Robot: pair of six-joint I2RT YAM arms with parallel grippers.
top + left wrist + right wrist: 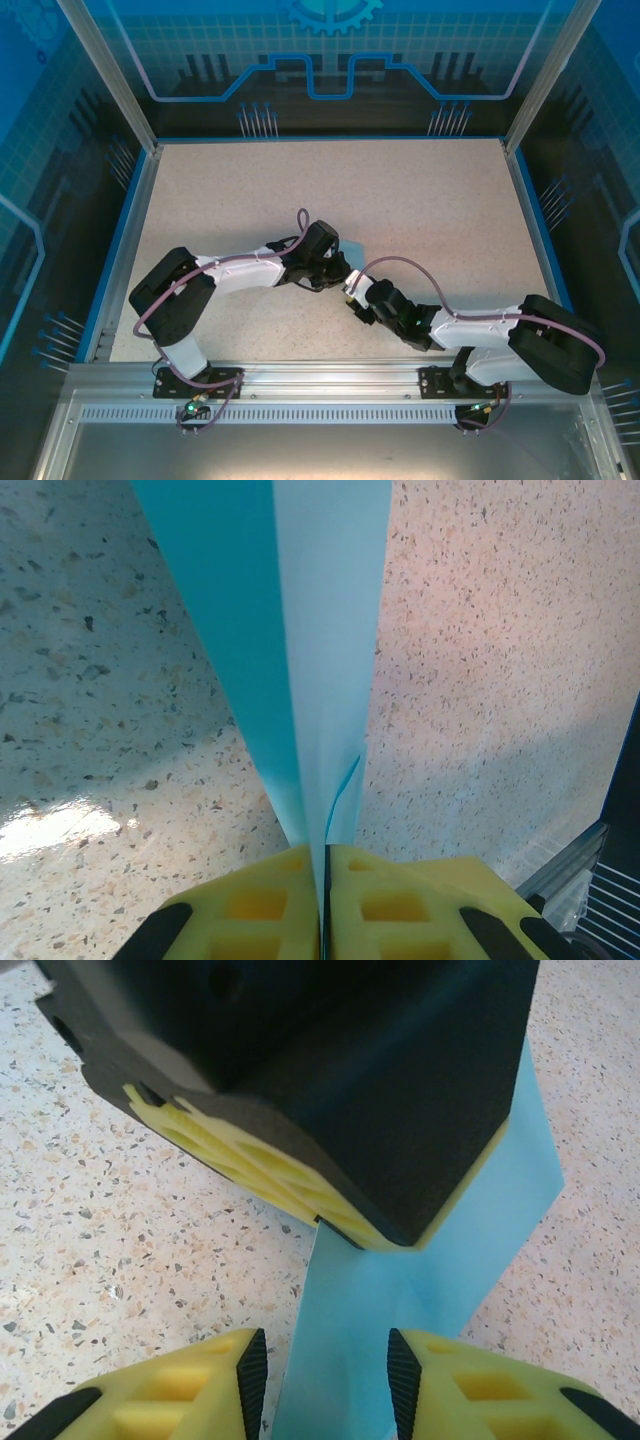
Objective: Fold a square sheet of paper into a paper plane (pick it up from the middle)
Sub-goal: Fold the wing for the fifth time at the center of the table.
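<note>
While both arms meet over the middle of the bench (400,200), my left pincer (325,880) is clamped on the folded sheet of paper (300,630), whose long axis runs straight ahead from it. My right pincer (325,1370) stands part-open astride its free end, not closed on it.

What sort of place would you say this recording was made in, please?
Probably a purpose-built robot work cell or demo booth: a speckled beige tabletop framed by aluminium posts, blue circuit-patterned wall panels around it, and two black-and-white robot arms bolted to a metal rail.
</note>
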